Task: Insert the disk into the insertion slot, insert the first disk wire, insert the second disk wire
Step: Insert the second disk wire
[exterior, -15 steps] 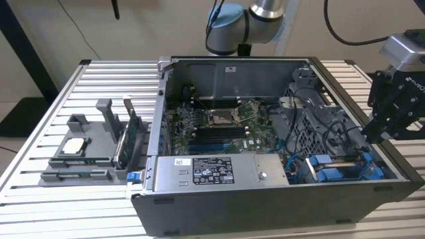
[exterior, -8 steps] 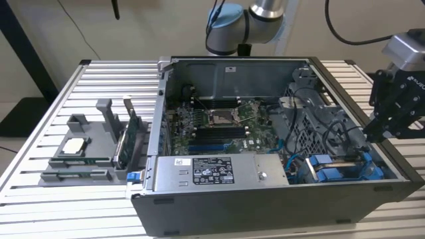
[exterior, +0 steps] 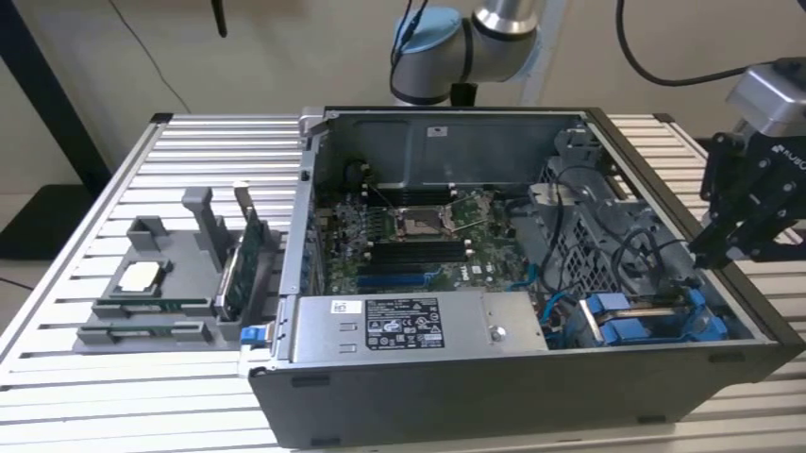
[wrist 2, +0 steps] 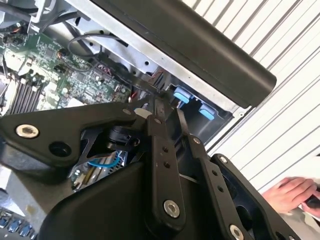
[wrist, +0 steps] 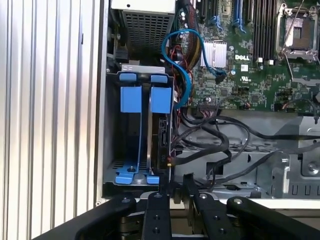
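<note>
My gripper (wrist: 175,186) hovers at the end of the slot (wrist: 156,107), holding nothing.
My fingers (wrist: 161,192) stand a little apart with nothing pinched between them. Just under the tips lies the slot, a narrow bay with blue fittings, and a dark disk (wrist: 162,142) stands on edge inside it. Past the slot a blue cable (wrist: 186,75) loops toward the motherboard (wrist: 260,75), with black cables (wrist: 220,135) near it. Outside the case (exterior: 504,396) wall beside me, a person's hand (wrist 2: 292,192) holds a dark object at the table's edge. Farther off sits the power supply (exterior: 403,321), and beyond the case a tray (exterior: 164,283) of parts.
</note>
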